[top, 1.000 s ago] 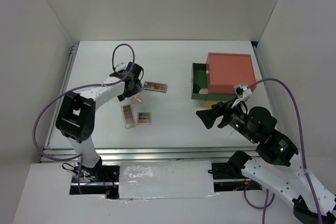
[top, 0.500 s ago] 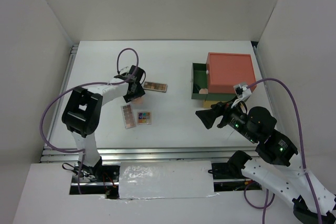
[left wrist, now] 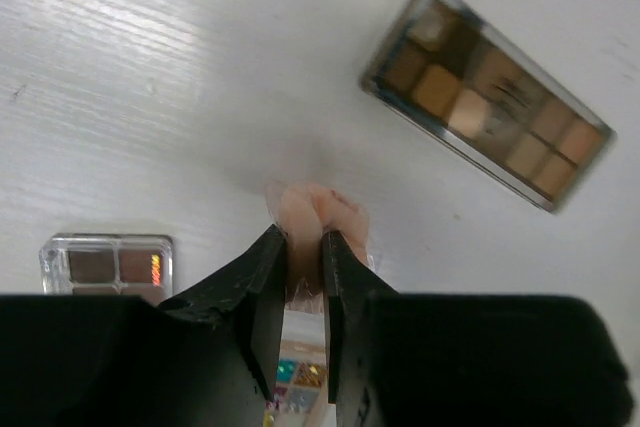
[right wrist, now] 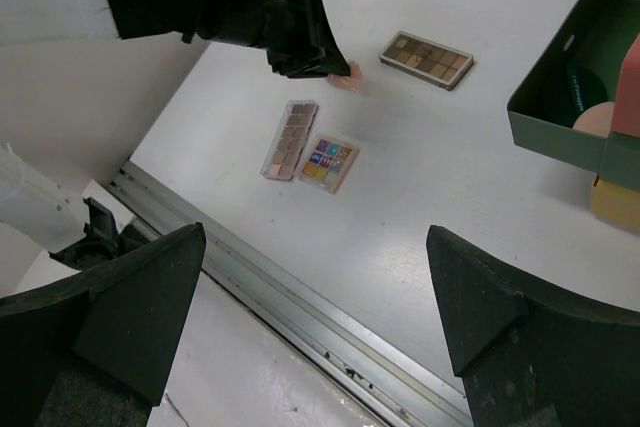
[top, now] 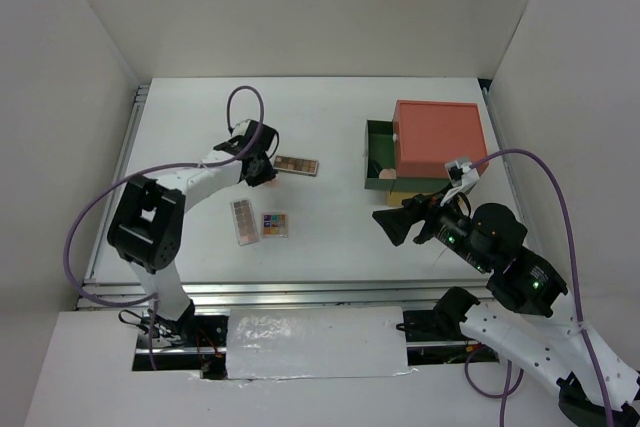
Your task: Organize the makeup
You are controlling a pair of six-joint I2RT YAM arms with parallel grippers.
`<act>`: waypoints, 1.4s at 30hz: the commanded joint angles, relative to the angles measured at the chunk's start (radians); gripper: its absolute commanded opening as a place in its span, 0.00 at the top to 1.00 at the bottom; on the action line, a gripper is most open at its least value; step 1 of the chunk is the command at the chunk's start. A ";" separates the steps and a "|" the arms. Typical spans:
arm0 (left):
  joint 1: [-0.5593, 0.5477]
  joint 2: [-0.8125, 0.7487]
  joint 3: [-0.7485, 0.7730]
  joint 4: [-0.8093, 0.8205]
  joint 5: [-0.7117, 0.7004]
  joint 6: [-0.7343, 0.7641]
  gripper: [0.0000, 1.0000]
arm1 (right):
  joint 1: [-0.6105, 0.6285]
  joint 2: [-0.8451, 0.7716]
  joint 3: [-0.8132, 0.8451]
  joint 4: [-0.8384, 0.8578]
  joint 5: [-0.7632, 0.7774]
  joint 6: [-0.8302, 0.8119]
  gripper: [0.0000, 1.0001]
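Tabletop (top: 330,247), perhaps grained, holds 3 palettes (top: 296,164) between white walls (top: 300,7).

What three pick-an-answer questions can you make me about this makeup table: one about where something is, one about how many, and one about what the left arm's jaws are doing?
1. Where is the small multicoloured palette?
A) on the floor
B) on the table beside a long palette
C) held up in the air

2. How many long brown palettes lie on the table?
A) one
B) four
C) two

3. What are the left gripper's jaws doing?
A) pinching a peach puff
B) standing wide open over nothing
C) pinching a long palette

Answers:
1 B: the top view shows it lying flat right next to the nearer long palette.
2 C: there is that one, and the other long palette lies farther back.
3 A: the left wrist view shows the jaws close together with the peach puff between them.
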 commanded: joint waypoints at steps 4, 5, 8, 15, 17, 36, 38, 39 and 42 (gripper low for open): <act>-0.156 -0.175 0.120 0.113 0.063 0.099 0.68 | 0.007 -0.005 0.001 0.038 0.024 -0.008 0.00; -0.191 -0.171 0.163 0.141 0.077 0.123 0.67 | 0.007 -0.006 0.009 0.031 0.030 -0.008 0.00; -0.231 -0.138 0.236 0.242 0.147 0.157 0.66 | 0.007 -0.014 0.024 0.025 0.036 -0.008 0.00; -0.322 0.074 0.525 0.271 0.151 0.209 0.54 | 0.009 -0.037 0.040 -0.013 0.036 -0.005 0.00; -0.333 0.128 0.557 0.279 0.142 0.220 0.52 | 0.006 -0.046 0.043 -0.021 0.044 -0.008 0.00; -0.376 0.087 0.461 0.271 -0.068 0.191 0.36 | 0.007 -0.065 0.023 -0.022 0.055 -0.017 0.00; -0.376 0.102 0.468 0.215 -0.120 0.156 0.54 | 0.007 -0.062 0.023 -0.018 0.055 -0.015 0.00; -0.376 0.113 0.477 0.195 -0.130 0.148 0.65 | 0.006 -0.059 0.021 -0.016 0.048 -0.014 0.00; -0.376 0.179 0.533 0.126 -0.141 0.139 0.74 | 0.006 -0.050 0.029 -0.018 0.045 -0.014 0.00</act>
